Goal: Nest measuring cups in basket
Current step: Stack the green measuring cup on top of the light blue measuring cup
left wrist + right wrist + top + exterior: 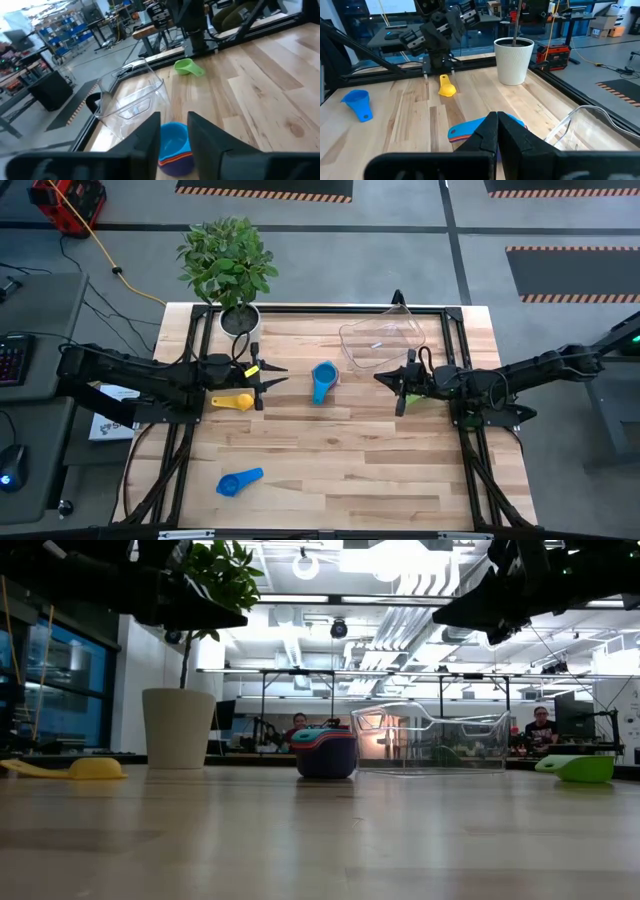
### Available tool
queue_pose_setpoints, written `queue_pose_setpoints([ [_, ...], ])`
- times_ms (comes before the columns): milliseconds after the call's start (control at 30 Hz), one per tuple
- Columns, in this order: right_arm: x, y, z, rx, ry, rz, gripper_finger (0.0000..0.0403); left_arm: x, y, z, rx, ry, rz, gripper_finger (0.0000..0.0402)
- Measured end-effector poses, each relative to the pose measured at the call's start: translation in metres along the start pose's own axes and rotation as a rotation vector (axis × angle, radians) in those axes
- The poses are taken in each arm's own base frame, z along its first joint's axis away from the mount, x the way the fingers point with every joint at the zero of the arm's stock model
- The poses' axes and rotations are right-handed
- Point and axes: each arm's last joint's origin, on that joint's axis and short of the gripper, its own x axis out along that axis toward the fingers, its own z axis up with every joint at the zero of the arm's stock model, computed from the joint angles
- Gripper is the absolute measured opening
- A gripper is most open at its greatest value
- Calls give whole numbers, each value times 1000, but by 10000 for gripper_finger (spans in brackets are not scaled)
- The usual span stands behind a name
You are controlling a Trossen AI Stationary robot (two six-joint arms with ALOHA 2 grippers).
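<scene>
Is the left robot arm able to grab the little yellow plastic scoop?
Probably yes. The yellow plastic scoop lies on bare wood beside the left gripper, with nothing between them or on top of it.

The table [330, 450] is pale planked wood with a smooth, faintly satin finish. The basket [385, 338] is clear glossy plastic. The measuring cups [322, 381] look like smooth coloured plastic. The plant pot [514, 61] is matt white, finely ribbed.

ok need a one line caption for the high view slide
Both arms hover over the table: left gripper open near the nested cups, right gripper shut beside the basket, yellow cup and blue cup loose.
</scene>
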Motion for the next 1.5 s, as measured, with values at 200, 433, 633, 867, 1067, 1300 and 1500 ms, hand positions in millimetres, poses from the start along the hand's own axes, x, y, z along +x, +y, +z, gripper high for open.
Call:
queue_pose_setpoints([
  [200, 0, -1, 0, -10, -2, -28, 6, 0, 2, -1, -48, 20, 56, 149],
  [433, 0, -2, 0, -18, -6, -70, 40, 0, 1, -2, -56, 30, 51, 183],
  [633, 0, -2, 0, -20, -7, -80, 76, 0, 1, -1, -39, 26, 53, 184],
  [867, 0, -5, 0, 62, -12, -158, 131, 0, 1, -1, -32, 25, 53, 184],
  [1067, 0, -1, -1, 65, 3, -47, 182, 0, 1, -1, -39, 27, 49, 184],
  [1300, 0, -2, -1, 57, 1, -73, 193, 0, -3, -8, -79, 117, -32, 184],
  [1500, 0, -2, -1, 14, 2, -80, 193, 2, 0, 1, -131, 150, -38, 184],
])
